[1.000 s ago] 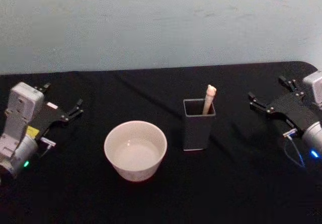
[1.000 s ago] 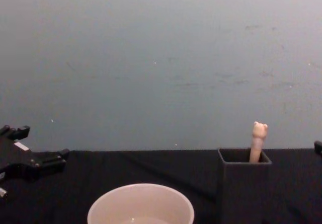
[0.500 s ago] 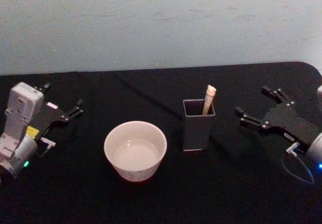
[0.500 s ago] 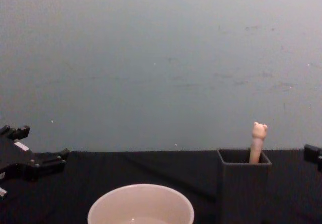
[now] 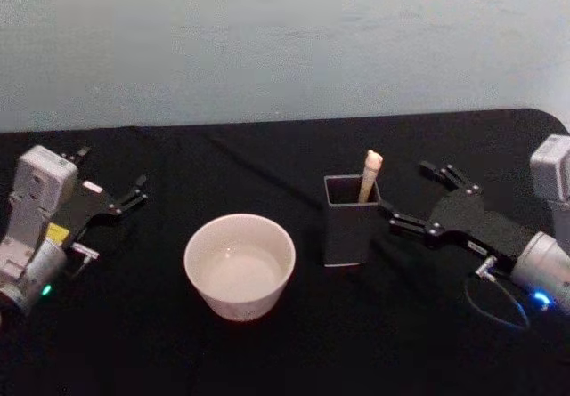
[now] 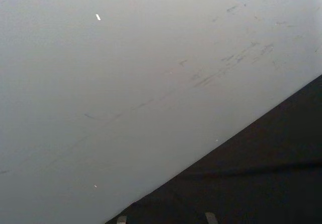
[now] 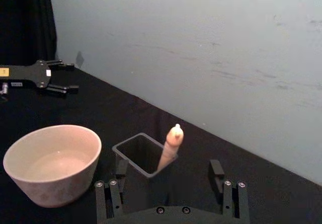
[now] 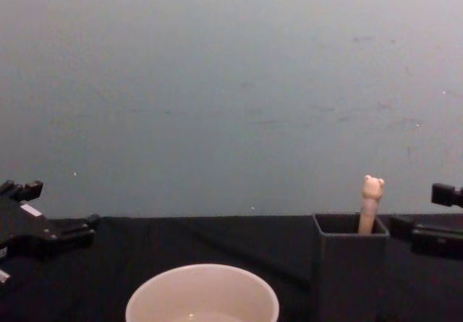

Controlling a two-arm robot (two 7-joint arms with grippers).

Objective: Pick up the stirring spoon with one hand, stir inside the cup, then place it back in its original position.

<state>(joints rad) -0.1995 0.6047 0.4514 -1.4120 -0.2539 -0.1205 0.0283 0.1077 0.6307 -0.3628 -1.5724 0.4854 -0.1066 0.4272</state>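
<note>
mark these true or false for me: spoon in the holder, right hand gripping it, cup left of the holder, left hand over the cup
1. The stirring spoon stands in the box holder. True.
2. The right hand is shut on the spoon. False: it is open, close beside the holder, apart from the spoon.
3. The cup sits on the robot's left of the holder. True.
4. The left hand hovers over the cup. False: it is open at the left side of the table, away from the cup.

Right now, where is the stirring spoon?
In the head view, the stirring spoon stands in the dark box holder, to the right of the cup; the open right tool is close on the holder's right side.
</note>
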